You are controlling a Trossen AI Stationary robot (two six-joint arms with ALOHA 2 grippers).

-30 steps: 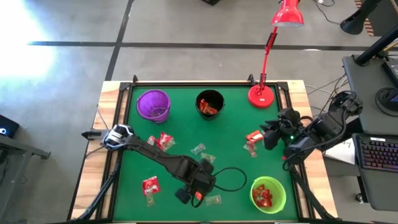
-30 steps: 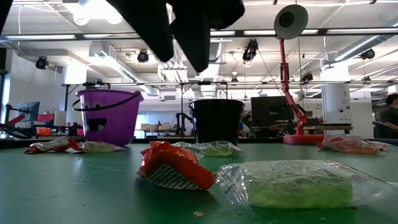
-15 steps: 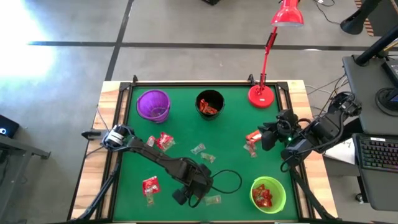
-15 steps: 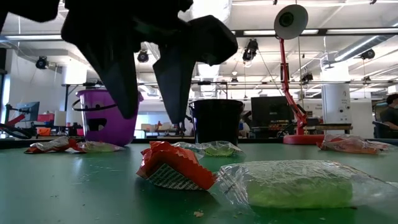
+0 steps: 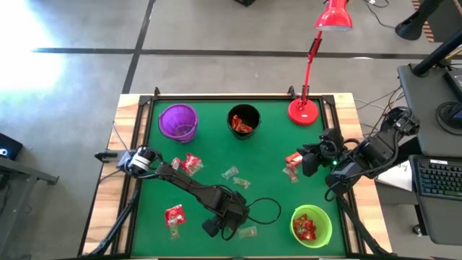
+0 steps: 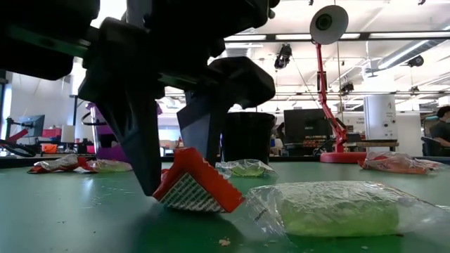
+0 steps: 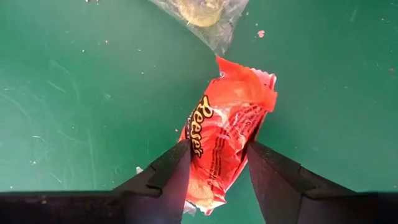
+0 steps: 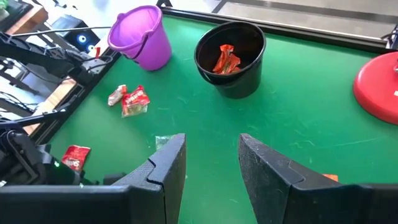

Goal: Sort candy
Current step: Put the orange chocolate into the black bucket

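Candy lies scattered on your green felt table (image 5: 267, 144). One orange-red crinkly wrapper (image 7: 224, 134) sits near the front edge, tilted up on the felt, with a clear wrapper holding a pale green sweet (image 6: 337, 207) just beside it. Your left gripper (image 7: 217, 165) is down over that orange-red piece: one dark finger (image 6: 137, 133) stands on each side of it, spread and close against the wrapper, though you cannot tell from these views whether they are pressing it yet. Your right gripper (image 8: 208, 162) hangs over the table's right side with its fingers apart and nothing between them. Orange-red pieces rest inside the black plastic cup (image 5: 243, 120) and the green plastic cup (image 5: 311, 224). Red pieces with white marks (image 5: 190, 164) lie near the purple plastic bucket (image 5: 178, 121).
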